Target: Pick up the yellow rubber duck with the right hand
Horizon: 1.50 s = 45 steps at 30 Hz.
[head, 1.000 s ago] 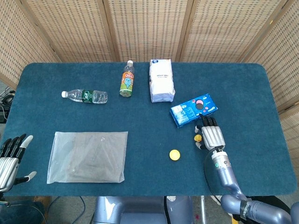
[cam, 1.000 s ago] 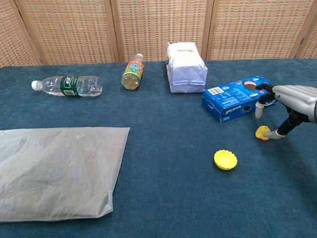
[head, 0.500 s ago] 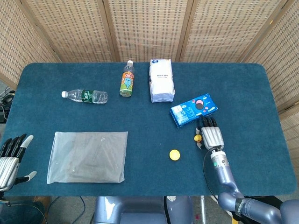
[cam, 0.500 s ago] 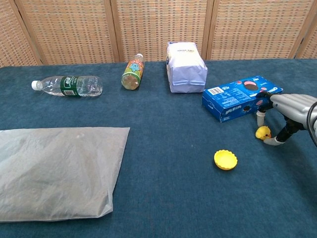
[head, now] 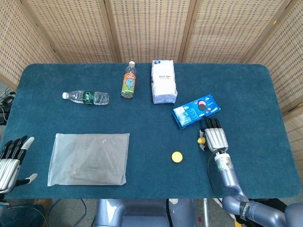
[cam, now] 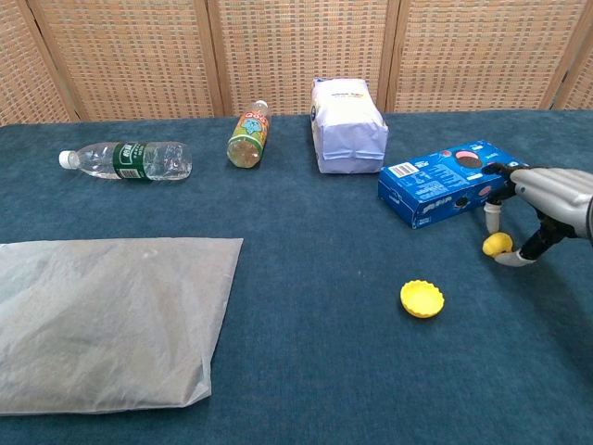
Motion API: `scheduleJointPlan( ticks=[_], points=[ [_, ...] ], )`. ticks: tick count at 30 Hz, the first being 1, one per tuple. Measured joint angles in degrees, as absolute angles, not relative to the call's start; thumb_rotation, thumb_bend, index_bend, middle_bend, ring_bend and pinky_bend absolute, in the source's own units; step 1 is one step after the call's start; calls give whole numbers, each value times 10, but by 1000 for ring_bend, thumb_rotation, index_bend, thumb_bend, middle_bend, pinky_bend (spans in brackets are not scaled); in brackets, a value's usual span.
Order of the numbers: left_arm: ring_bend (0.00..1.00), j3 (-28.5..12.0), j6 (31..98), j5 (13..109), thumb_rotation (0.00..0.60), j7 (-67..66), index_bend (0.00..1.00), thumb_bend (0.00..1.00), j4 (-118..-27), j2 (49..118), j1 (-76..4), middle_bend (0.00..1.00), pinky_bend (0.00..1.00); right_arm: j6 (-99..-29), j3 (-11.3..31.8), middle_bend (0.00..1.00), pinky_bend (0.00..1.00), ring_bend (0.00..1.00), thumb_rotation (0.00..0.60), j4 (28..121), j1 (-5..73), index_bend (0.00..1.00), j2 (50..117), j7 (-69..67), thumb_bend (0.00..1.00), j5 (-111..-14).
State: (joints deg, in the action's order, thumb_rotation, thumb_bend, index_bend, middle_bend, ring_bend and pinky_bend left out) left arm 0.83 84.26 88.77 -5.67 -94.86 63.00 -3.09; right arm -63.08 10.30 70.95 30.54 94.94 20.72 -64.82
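The small yellow rubber duck (cam: 498,244) sits at the right of the blue table, just in front of the blue cookie box (cam: 445,183). My right hand (cam: 545,198) reaches over it from the right and pinches it between a fingertip above and the thumb below. The head view shows the same duck (head: 200,140) peeking out at the left edge of the right hand (head: 214,137). My left hand (head: 11,157) hangs off the table's near left corner with fingers spread and nothing in it.
A yellow fluted dish (cam: 422,298) lies left of the duck, nearer me. A white bag (cam: 348,126), an orange drink bottle (cam: 247,135) and a clear water bottle (cam: 125,159) lie further back. A clear plastic bag (cam: 102,315) covers the near left.
The right hand's finger and thumb have closed in on the duck. Hand and duck have shifted slightly right together. The left hand has stayed still.
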Motion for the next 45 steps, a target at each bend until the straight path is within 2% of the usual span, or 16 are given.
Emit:
scheduleJointPlan(
  ticks=[4,9,15,21,33,45],
  points=[
    [0,10,847,893,600,-54,0,24,-950,628,-30,0,0,-664,99,0,0,0,600,766,298,584,916,207,257,-680],
    [0,13,852,899,600,-52,0,24,-951,626,-28,0,0,-673,97,0,0,0,600,856,293,585,873,206,257,-701],
    [0,13,853,900,600,-49,0,25,-950,626,-28,0,0,-659,92,0,0,0,600,946,296,584,831,214,254,-710],
    [0,12,847,895,600,-45,0,23,-947,625,-30,0,0,-630,84,0,0,0,600,1003,313,584,817,260,254,-707],
    [0,12,839,890,600,-40,0,24,-945,625,-34,0,0,-609,70,0,0,0,600,1006,351,584,874,387,254,-626],
    [0,13,836,889,600,-44,0,25,-944,628,-35,0,0,-627,57,0,0,0,600,975,366,584,906,437,255,-607]
  ],
)
